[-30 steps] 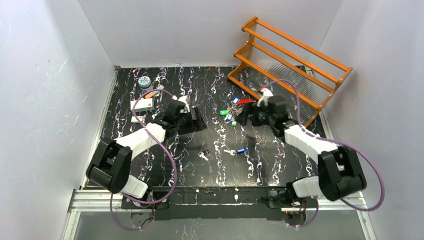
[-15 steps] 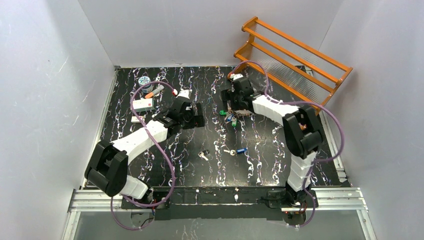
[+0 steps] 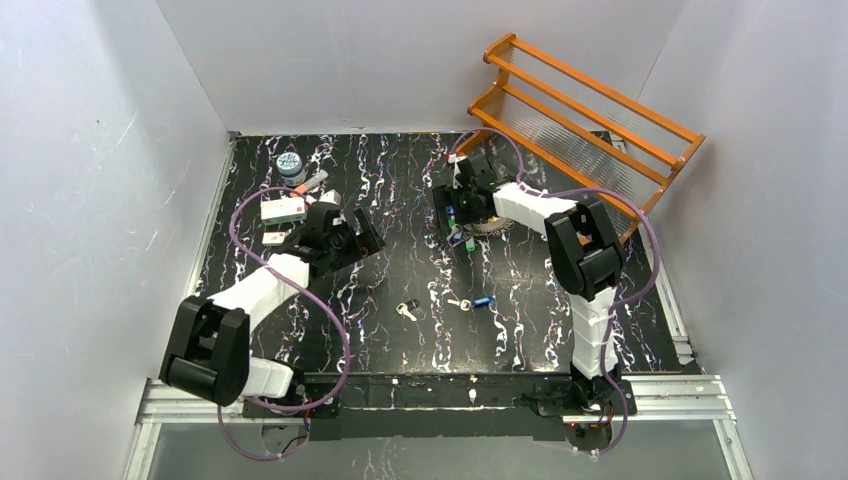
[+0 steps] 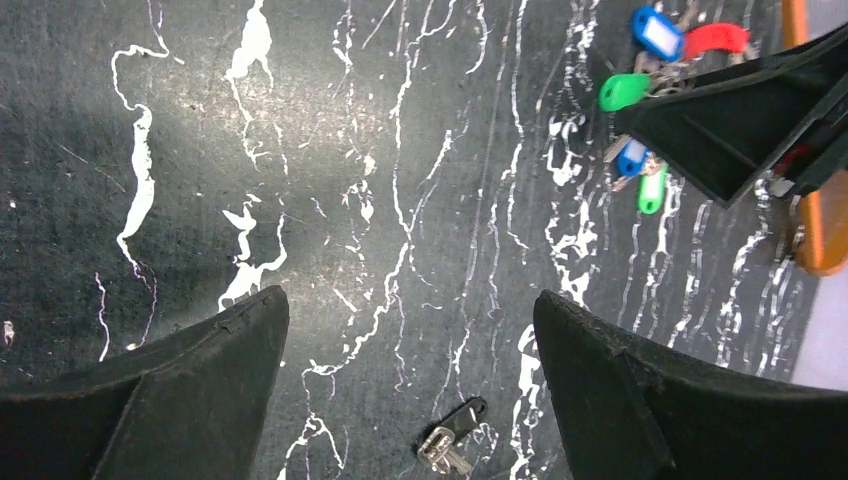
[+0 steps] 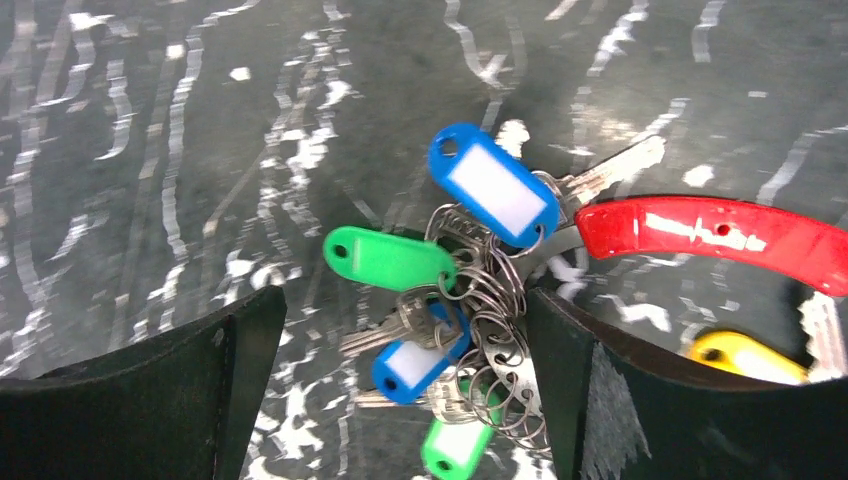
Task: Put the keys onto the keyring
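The keyring (image 5: pixel 500 300), a coil of silvery wire with blue, green, red and yellow tags, lies on the black marbled table (image 3: pixel 400 180). My right gripper (image 5: pixel 405 300) hangs open over it, one finger on each side of the bunch, gripping nothing. From above, the right gripper (image 3: pixel 450 218) covers most of the keyring (image 3: pixel 468 236). The keys lie loose further forward: a black-headed one (image 3: pixel 406 308) and a blue-headed one (image 3: pixel 484 300). My left gripper (image 4: pixel 408 305) is open and empty, above bare table just beyond the black-headed key (image 4: pixel 455 440). From above, the left gripper (image 3: pixel 368 240) is left of the keyring.
An orange wooden rack (image 3: pixel 580 110) stands at the back right, close behind the keyring. At the back left are a small blue-lidded jar (image 3: pixel 290 165), a pen (image 3: pixel 310 182) and a white box (image 3: pixel 283 210). White walls close in the table on three sides.
The right arm has moved a little to the left and down and hangs over the keyring. The left gripper has drawn back to the left, opening a little wider.
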